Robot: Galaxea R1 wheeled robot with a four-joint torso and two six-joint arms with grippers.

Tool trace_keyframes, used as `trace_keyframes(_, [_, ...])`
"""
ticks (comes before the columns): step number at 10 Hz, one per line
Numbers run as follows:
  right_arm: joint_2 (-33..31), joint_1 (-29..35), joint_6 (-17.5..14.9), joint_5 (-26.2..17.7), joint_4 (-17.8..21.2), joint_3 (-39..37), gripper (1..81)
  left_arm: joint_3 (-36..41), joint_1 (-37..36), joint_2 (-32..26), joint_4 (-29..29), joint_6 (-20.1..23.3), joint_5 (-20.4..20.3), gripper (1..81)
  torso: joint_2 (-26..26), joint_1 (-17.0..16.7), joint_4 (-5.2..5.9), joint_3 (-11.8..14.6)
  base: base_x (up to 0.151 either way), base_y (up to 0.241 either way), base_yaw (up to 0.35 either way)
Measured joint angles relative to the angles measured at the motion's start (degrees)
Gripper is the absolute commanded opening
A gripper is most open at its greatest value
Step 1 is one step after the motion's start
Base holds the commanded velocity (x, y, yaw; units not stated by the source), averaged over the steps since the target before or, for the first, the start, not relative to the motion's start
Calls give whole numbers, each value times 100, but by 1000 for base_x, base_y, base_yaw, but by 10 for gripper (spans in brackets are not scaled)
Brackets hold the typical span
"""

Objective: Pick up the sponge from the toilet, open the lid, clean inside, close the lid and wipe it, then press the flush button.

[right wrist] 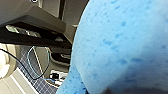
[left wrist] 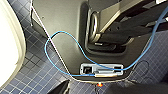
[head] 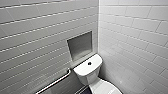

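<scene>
The bright blue sponge [right wrist: 120, 42] looms very close in the right wrist view, with my right gripper shut on it. The white toilet [head: 88, 71] stands in the corner in the head view, its tank top carrying the dark flush button [head: 89, 63]. Below the tank, the back part of the white lid [head: 105, 88] shows, lying down over the bowl. In the left wrist view a white curved edge of the toilet [left wrist: 10, 50] sits beside my own grey base [left wrist: 67, 30]. My left gripper is open and holds nothing.
A metal grab bar [head: 56, 82] runs along the tiled left wall, and a recessed niche [head: 80, 46] sits above the tank. The floor [left wrist: 30, 75] is small blue-grey tiles. A blue cable [left wrist: 53, 37] loops over my base.
</scene>
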Motion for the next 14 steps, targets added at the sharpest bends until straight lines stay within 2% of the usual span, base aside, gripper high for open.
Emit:
trace_keyframes(4, [22,11,0,-5,2,-35,10,0,4,0,0,0,0,811,776,-496,-2,46,0,0,0])
trace_keyframes(5, [59,-4,-2,-27,2,-69,10,0,10,-2,0,0,9,811,819,-523,-2,125,0,0,0])
trace_keyframes(9, [144,-26,0,-38,2,-185,10,0,43,-2,0,0,11,811,905,-586,-2,892,0,0,0])
trace_keyframes(11, [161,-56,0,-68,0,-185,10,0,87,-5,0,0,20,811,902,-592,-7,1027,0,0,0])
trace_keyframes(12, [161,-61,0,-146,0,-185,10,0,126,-7,0,0,61,811,902,-592,-50,1051,0,0,0])
trace_keyframes(13, [185,-34,-2,-273,0,-185,10,-5,133,-7,0,0,74,811,902,-592,-171,1075,0,0,0])
trace_keyframes(14, [201,-28,-2,-302,0,-190,10,-5,126,-7,0,0,67,811,902,-595,-352,1100,0,0,0])
